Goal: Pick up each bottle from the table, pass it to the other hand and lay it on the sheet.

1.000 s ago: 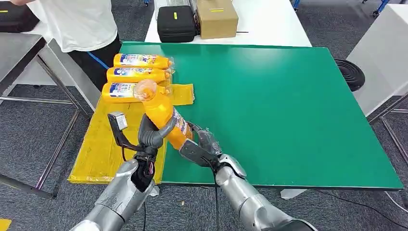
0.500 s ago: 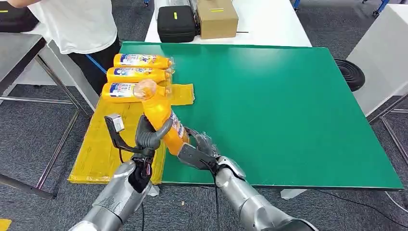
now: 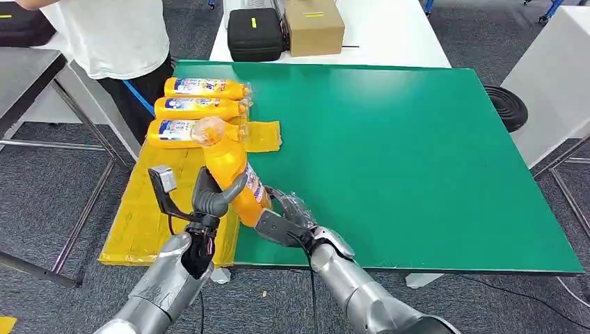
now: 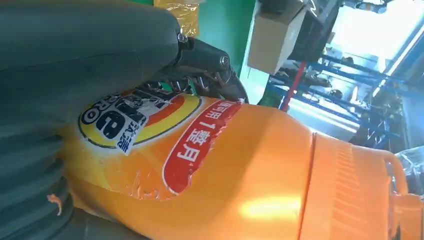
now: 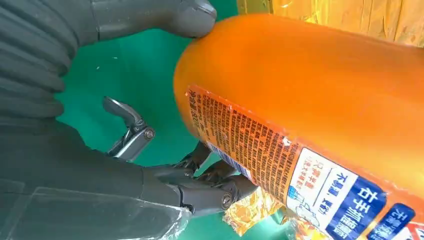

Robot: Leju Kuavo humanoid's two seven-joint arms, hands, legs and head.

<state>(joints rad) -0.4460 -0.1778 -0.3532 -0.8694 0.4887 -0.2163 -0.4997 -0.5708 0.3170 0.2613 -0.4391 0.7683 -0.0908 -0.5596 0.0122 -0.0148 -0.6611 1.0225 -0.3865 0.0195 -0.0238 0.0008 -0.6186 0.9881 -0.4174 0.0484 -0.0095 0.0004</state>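
While both hands met over the table's near-left corner, the orange bottle [image 3: 233, 174] stood tilted between them, cap away from the robot. The left hand [image 3: 212, 195] had its fingers wrapped round the body; the right hand [image 3: 282, 219] cupped the base, thumb pressed against it, fingers half closed. Three bottles [image 3: 202, 108] already lay along the yellow sheet [image 3: 142, 216]. Risk noted: should the right hand release before the left grip is firm, the smooth bottle could slip and drop.
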